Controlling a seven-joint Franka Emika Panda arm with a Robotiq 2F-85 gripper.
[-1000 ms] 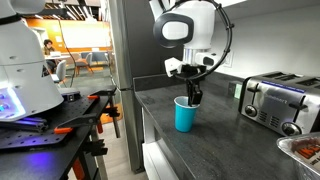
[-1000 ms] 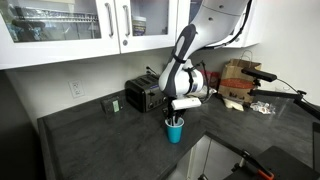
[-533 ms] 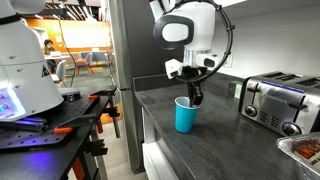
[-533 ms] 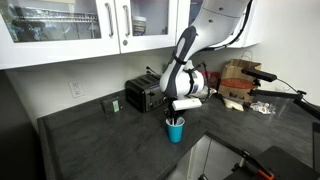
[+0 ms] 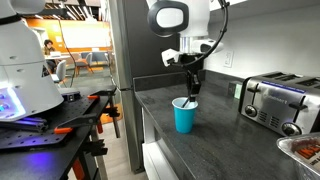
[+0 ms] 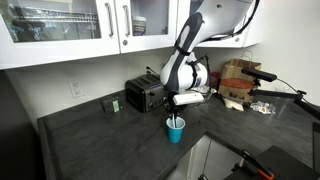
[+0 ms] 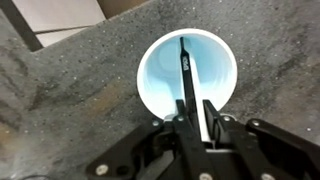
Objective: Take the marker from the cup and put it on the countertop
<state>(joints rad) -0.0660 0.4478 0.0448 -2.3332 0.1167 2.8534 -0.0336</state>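
The cyan-blue cup point(image 5: 185, 116) stands upright on the dark countertop point(image 5: 235, 140) near its front edge; it also shows in the other exterior view point(image 6: 176, 131). My gripper point(image 5: 190, 88) hangs straight above the cup, shut on the thin dark marker point(image 7: 186, 75). In the wrist view the fingers point(image 7: 195, 122) clamp the marker's upper part, and its lower end still reaches down into the cup's pale inside point(image 7: 160, 75). In an exterior view the gripper point(image 6: 177, 106) is just over the cup's rim.
A silver toaster point(image 5: 280, 102) stands on the counter, also seen in an exterior view point(image 6: 142, 95). A small green object point(image 5: 238, 90) sits by the wall. A tray point(image 5: 305, 150) lies at the counter's near corner. A black workbench with orange parts point(image 5: 60, 122) stands beside the counter.
My gripper has risen straight up from inside the cup's mouth to above its rim, drawing the marker upward with it. The cup has not moved.
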